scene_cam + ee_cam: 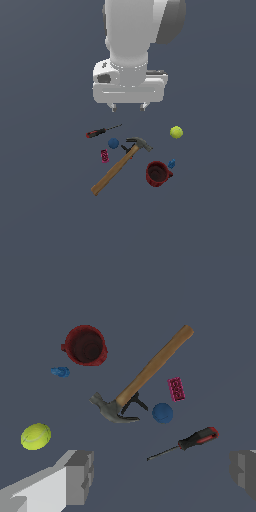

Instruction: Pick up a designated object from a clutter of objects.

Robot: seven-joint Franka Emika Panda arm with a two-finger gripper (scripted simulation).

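The screwdriver (102, 131) with a red-and-black handle and thin dark shaft lies flat at the exterior view's left of the clutter; it also shows in the wrist view (186, 443). My gripper (128, 106) hangs open and empty above the surface, behind the clutter and a little to the screwdriver's right. In the wrist view its fingers (80, 476) stand wide apart, with the screwdriver's shaft tip between them. The wooden-handled hammer (118, 165) lies diagonally in the middle.
A blue ball (113, 143) and a pink-red toy brick lie close to the screwdriver. A red mug (158, 173), a small blue piece (172, 163) and a yellow-green ball (176, 132) lie to the exterior view's right.
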